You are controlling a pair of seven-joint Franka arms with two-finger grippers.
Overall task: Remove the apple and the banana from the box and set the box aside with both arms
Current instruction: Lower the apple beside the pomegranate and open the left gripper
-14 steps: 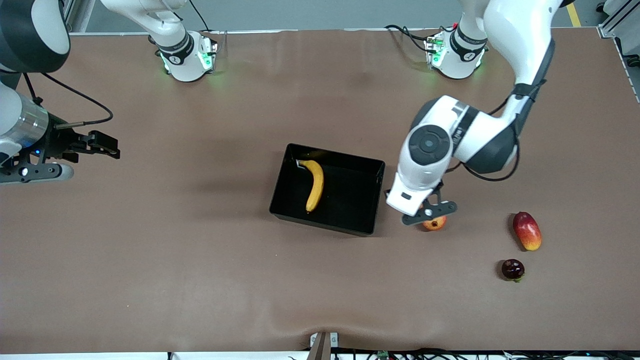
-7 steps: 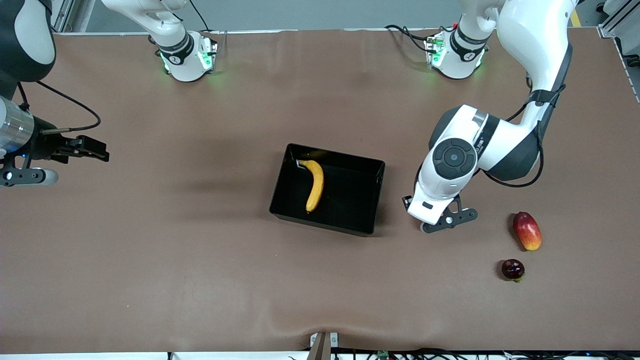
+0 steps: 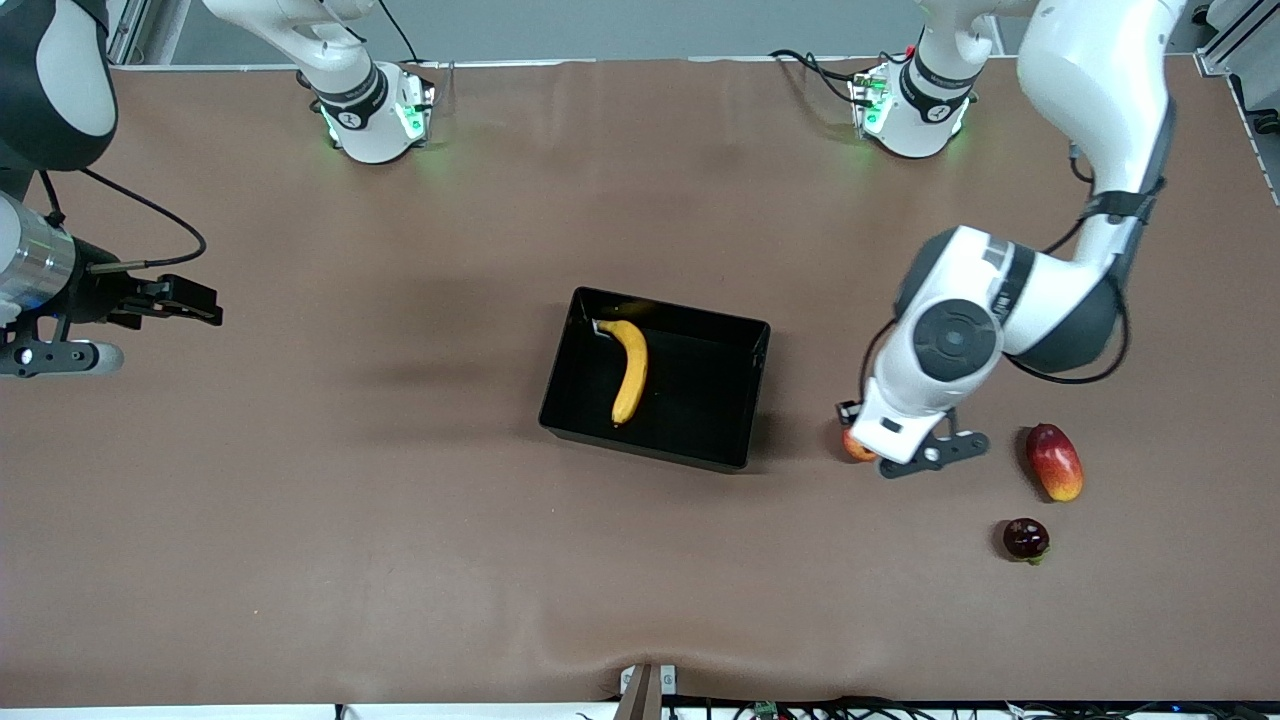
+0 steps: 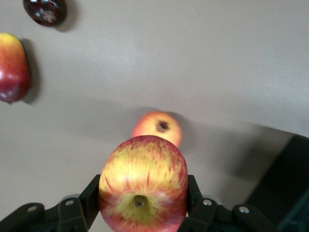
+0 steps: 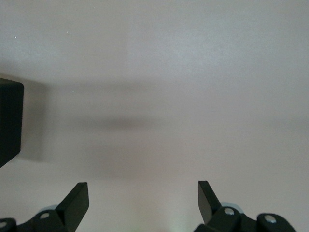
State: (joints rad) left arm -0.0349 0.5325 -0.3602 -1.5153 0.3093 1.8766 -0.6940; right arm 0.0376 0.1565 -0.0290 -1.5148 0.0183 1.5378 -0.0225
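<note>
at the right arm's end of the tabletop (image 3: 330, 520), the right pincer (image 3: 185, 300) hangs released over bare brown surface, well apart from everything else. the right wrist view shows its two fingers (image 5: 77, 198) spread wide with nothing between them, and one black corner of the box at the picture's edge. this arm waits.

near the middle of the tabletop sits the box (image 3: 735, 400), a shallow glossy black tray, open on top. the banana (image 3: 630, 370) lies inside it, in the half toward the right arm's end, with its stem pointing away from the front camera.

toward the left arm's end, the left pincer (image 4: 143, 203) is clenched on the apple (image 4: 142, 186), red with yellow streaks, its stem pit facing the wrist camera. it is over the tabletop between the box and the mango (image 3: 1053, 461). in the front view the arm hides the apple.

an orange-red round fruit (image 3: 857, 445) rests on the tabletop just beside the pincer, partly covered by the arm in the front view.

the mango lies toward the left arm's end from there. a small dark round fruit (image 3: 1025, 538) lies near it and nearer the front camera.
</note>
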